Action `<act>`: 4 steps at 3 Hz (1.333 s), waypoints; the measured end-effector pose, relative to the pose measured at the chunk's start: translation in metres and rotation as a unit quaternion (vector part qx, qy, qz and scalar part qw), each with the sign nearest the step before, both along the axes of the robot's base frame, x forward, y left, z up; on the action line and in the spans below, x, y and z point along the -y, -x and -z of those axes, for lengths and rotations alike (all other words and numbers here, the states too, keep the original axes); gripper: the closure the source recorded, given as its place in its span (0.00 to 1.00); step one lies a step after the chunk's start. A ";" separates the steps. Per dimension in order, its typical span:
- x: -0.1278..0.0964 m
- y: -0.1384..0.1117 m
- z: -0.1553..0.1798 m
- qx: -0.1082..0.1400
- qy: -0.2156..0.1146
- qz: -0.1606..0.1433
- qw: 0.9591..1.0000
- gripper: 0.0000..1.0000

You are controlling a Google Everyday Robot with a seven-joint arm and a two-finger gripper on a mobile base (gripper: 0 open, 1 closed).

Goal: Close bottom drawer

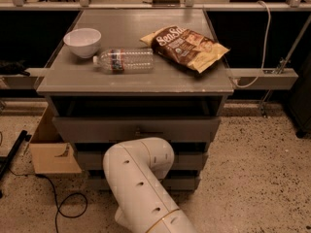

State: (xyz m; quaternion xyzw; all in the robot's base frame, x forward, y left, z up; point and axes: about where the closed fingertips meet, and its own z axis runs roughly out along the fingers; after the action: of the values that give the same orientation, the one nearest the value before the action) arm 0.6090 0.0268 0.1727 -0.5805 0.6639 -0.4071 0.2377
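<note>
The grey cabinet (136,84) has three drawers. The bottom drawer (183,182) is the lowest. Only the strips of its front to the right and left of my arm show, and its knob is hidden. The middle drawer (190,159) sits just above it. The top drawer (97,129) stands pulled out a little, with a dark gap above its front. My white arm (138,174) bends up in front of the lower drawers. My gripper is hidden behind this arm, somewhere near the lower drawer fronts.
On the cabinet top lie a white bowl (82,41), a clear plastic bottle (124,60) on its side and a brown chip bag (184,47). A cardboard box (51,149) stands on the floor to the left. A black cable (63,205) loops on the floor.
</note>
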 end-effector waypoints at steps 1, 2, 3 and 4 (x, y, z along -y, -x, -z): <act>0.000 0.000 0.000 0.000 0.000 0.000 1.000 0.58; 0.000 0.000 0.000 0.000 0.000 0.000 1.000 0.27; 0.000 0.000 0.000 0.000 0.000 0.000 1.000 0.04; 0.000 0.000 0.000 0.000 0.000 0.000 1.000 0.00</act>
State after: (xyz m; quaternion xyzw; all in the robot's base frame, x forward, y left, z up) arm 0.6091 0.0267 0.1726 -0.5804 0.6640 -0.4072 0.2376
